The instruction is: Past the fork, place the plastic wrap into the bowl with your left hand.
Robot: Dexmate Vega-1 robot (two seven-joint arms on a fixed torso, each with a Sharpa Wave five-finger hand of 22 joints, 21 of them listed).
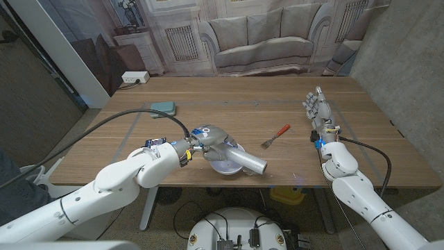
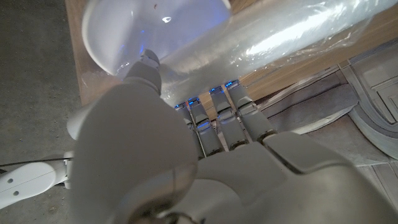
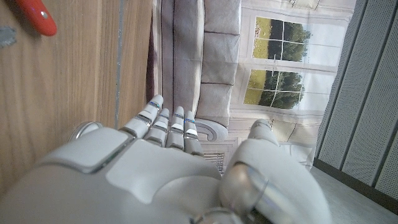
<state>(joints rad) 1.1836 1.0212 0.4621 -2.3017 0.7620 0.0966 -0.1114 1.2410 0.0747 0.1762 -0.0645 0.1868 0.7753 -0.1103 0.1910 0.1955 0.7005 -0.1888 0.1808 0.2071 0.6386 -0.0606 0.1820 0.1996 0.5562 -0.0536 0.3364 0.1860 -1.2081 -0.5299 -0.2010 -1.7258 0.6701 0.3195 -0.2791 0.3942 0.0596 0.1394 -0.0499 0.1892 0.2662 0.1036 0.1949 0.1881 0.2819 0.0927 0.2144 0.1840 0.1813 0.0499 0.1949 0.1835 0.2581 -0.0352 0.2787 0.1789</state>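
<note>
Head view: plastic wrap (image 1: 244,161), a glossy clear-wrapped cylinder, lies tilted across my pale round bowl (image 1: 225,158), one end in my left hand (image 1: 206,138), long axis running out toward my right and the near edge of the wooden surface (image 1: 243,97). Fork (image 1: 276,135), red-handled, lies well apart on my right; a teal pad (image 1: 161,107) sits farther back.
Right hand (image 1: 318,110): stands at the surface's right side, fingers straight and side by side, holding nothing.
Left wrist view: my fingers (image 2: 214,118) curl under the shiny roll (image 2: 280,34), thumb against it, bowl rim (image 2: 102,43) just beside.
Right wrist view: fingers (image 3: 168,124) extended together beside wood grain; a red handle tip (image 3: 34,15) shows.
</note>
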